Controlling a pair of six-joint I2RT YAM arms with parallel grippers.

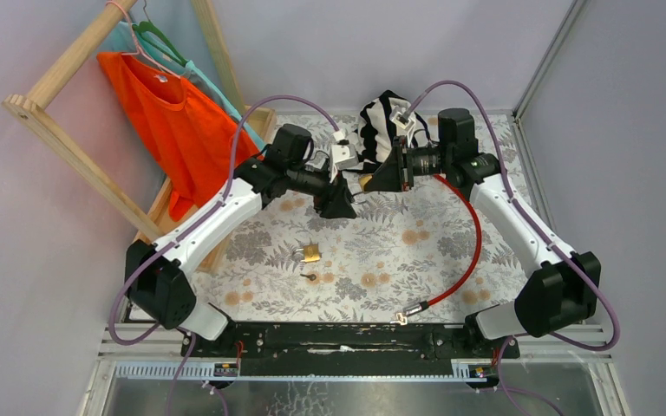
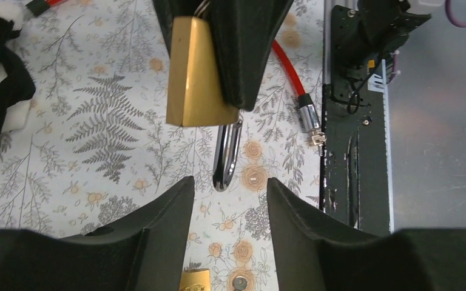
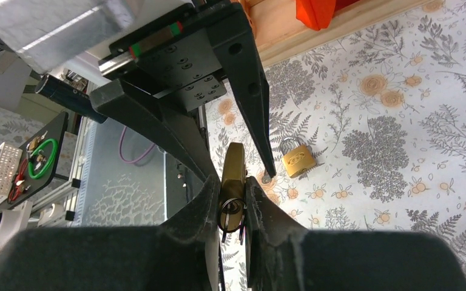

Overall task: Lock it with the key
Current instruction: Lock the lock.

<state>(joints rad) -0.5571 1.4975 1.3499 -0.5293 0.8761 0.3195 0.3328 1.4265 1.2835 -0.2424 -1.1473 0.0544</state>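
Note:
A brass padlock point(image 3: 233, 163) is clamped between the fingers of my right gripper point(image 3: 233, 182), held above the table. A dark key ring point(image 3: 230, 209) hangs at its keyhole end. In the left wrist view the padlock point(image 2: 194, 73) has its steel shackle point(image 2: 227, 154) pointing at my left gripper point(image 2: 227, 188), which stands open; the shackle tip is just ahead of the fingertips. In the top view the left gripper point(image 1: 340, 206) and the right gripper point(image 1: 373, 180) meet at mid-table. A small key point(image 1: 312, 278) lies on the floral table.
A second brass padlock point(image 1: 310, 253) lies on the table just beyond the small key. A red cable point(image 1: 460, 260) curves along the right. A black-and-white cloth point(image 1: 380, 121) lies at the back. A wooden rack point(image 1: 69, 156) with an orange garment point(image 1: 173, 121) stands at the left.

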